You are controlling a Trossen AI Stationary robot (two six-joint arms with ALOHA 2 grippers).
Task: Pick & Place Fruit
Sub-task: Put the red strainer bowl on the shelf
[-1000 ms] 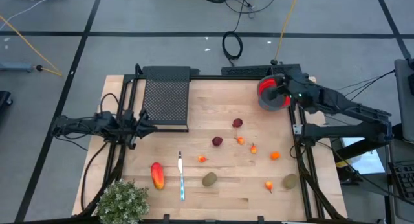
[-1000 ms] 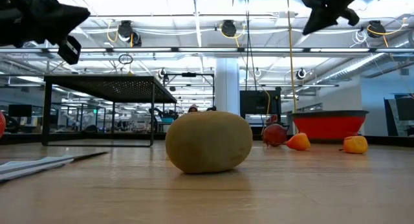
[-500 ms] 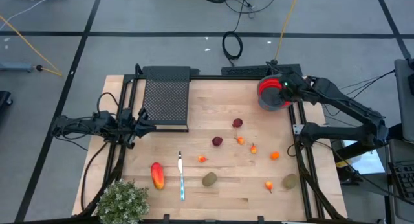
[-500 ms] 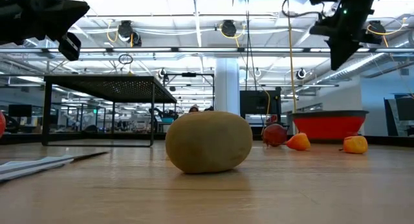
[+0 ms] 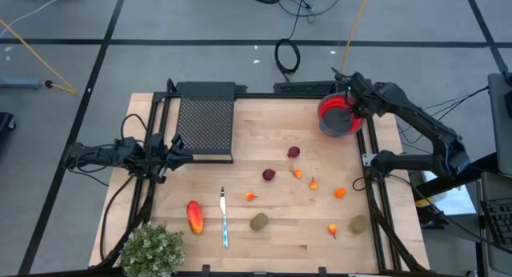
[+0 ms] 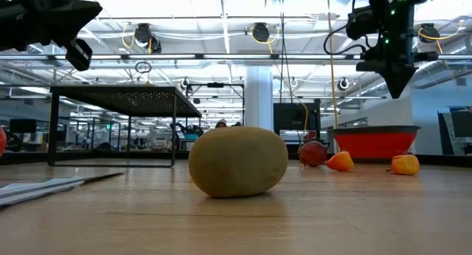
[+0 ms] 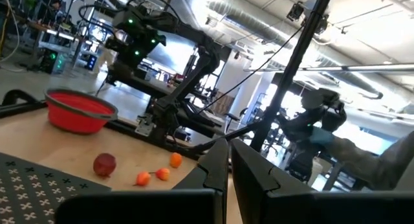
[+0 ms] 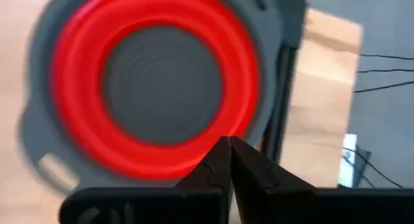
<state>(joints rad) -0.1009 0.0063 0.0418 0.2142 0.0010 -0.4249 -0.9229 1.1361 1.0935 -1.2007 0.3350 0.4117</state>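
Right gripper (image 5: 350, 103) swung over red bowl (image 5: 336, 117), fingers closed, empty | left gripper (image 5: 182, 153) parked far-left, closed | bowl empty, all fruit (image 5: 194, 216) unplaced

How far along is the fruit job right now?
Nothing is placed yet: the red bowl with a grey base is empty. The right gripper is shut over it, holding nothing; the left gripper waits shut at the table's left edge. The elongated red-orange fruit, brown-green ovals, dark red balls and tiny orange bits all remain on the wooden table.
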